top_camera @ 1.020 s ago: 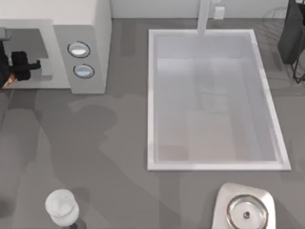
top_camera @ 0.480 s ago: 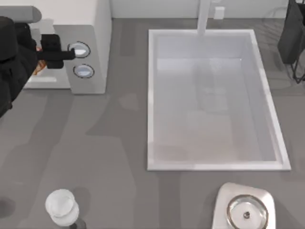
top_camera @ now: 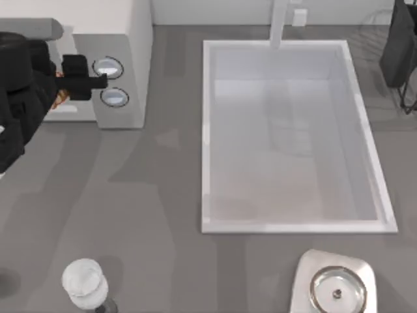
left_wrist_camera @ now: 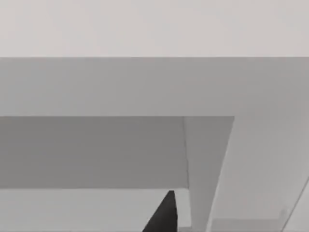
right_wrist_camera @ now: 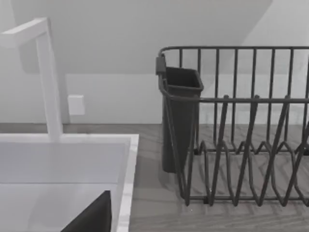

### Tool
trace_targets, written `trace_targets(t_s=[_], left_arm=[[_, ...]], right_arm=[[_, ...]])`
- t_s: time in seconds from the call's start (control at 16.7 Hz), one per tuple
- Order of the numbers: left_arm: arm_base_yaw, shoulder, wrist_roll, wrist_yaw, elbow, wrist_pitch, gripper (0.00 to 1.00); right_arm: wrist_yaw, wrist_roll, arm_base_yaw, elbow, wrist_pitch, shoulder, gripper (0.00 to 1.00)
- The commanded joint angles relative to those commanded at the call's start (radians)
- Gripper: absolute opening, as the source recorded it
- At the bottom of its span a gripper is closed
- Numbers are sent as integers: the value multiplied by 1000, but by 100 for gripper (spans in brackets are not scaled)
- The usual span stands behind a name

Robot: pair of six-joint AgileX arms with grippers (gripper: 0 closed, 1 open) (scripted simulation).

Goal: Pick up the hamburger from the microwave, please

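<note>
My left gripper (top_camera: 98, 81) sits at the back-left corner of the table, in front of the microwave (top_camera: 133, 39), with its black fingers reaching across the panel toward the two knobs (top_camera: 108, 68). Just behind the fingers, under the wrist, I see a sliver of orange-brown with lighter streaks: that is the hamburger (top_camera: 60, 96), at the mouth of the microwave's grey cavity and tucked against my arm. I judge that it is caught in my claw, since it sits off the cavity floor line and right at the fingers' root, but I cannot tell from here whether the fingers are closed on it or how wide they stand. My arm comes in from the left edge of the table, which makes sense: the opening faces forward and the cavity is low, so I have to reach in flat, not from above.

As for how the hamburger lies, so little of it shows that I cannot say which way its flat faces point; being round, it has no long axis to speak of.

From my left wrist camera I see the microwave's pale wall and the inner edge of the cavity, with one dark fingertip (left_wrist_camera: 163, 215) in the foreground.

My right arm (top_camera: 399, 45) is out of the top camera's view, its camera looking at the dish rack (right_wrist_camera: 231, 125) and the tap (right_wrist_camera: 46, 77)
</note>
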Motion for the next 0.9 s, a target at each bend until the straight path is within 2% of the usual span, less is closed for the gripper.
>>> trace_targets(t_s=[0.54, 0.9], left_arm=[[-4, 388, -1, 5, -125, 547, 0], [-4, 445, -1, 7, -150, 616, 0]], right_arm=[[0, 0, 0, 0, 0, 0, 100], [0, 0, 0, 0, 0, 0, 100]])
